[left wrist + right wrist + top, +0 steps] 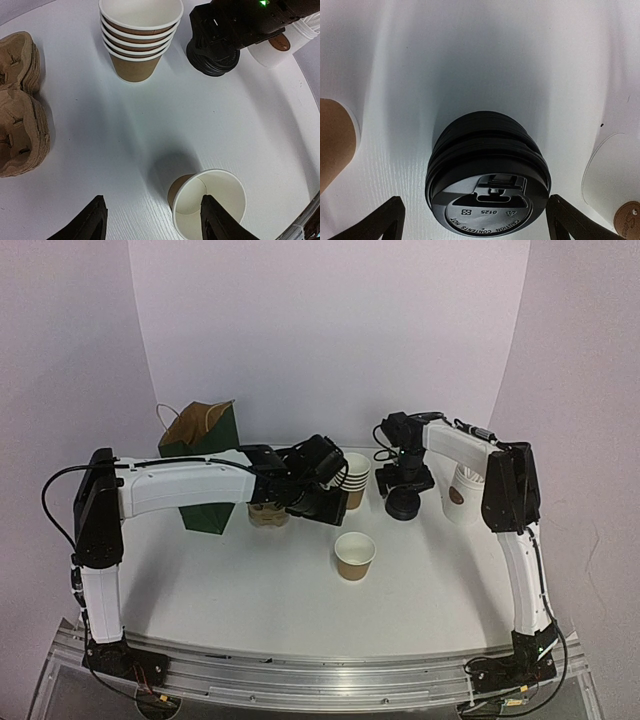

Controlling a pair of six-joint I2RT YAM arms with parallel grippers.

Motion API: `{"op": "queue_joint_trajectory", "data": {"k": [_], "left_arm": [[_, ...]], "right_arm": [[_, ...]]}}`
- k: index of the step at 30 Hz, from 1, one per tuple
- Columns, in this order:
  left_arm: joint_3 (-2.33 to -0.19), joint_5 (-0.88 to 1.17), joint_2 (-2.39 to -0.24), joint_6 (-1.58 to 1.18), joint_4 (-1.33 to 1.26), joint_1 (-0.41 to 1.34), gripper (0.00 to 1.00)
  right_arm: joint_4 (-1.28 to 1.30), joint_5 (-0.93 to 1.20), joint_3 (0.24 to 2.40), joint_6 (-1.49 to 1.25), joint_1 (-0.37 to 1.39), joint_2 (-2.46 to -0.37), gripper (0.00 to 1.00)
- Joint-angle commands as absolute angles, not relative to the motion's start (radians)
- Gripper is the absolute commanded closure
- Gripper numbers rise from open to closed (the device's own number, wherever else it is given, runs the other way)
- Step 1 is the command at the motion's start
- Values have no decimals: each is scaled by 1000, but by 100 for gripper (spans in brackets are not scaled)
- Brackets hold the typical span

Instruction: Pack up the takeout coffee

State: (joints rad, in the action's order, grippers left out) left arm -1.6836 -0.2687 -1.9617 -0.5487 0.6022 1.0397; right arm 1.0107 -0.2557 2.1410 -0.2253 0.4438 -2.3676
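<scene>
The kraft cup [355, 555] stands open-mouthed mid-table.
The left gripper [152, 217] hangs near it with fingers part open, holding nothing (the cup sits just beside its right finger). The right gripper [475, 220], wide open, straddles the stack of black lids [487, 165] near the white cup [458, 492]; whether it touches them cannot be told.

Single cup [354, 555], near centre: kraft brown outside, white inside and at the rim. Cup stack [356, 478], far: the same brown, with white rims. Lid stack [487, 175]: glossy black, raised lettering on top. Carrier trays [17, 105]: mottled pulp brown. Bag [205, 520], far left: dark green, tan interior. Tall cup [462, 502], right: white, round brown logo. Surface [250, 590]: white.
</scene>
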Motion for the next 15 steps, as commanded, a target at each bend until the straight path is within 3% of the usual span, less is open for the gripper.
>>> {"op": "queue_joint_trajectory", "data": {"k": [1, 15], "left_arm": [[-1734, -287, -1941, -533, 602, 1041, 37], [-1760, -285, -1969, -513, 606, 1042, 37]], "right_arm": [[1016, -305, 2150, -224, 442, -2315, 2], [1007, -316, 2131, -223, 441, -2338, 2]]}}
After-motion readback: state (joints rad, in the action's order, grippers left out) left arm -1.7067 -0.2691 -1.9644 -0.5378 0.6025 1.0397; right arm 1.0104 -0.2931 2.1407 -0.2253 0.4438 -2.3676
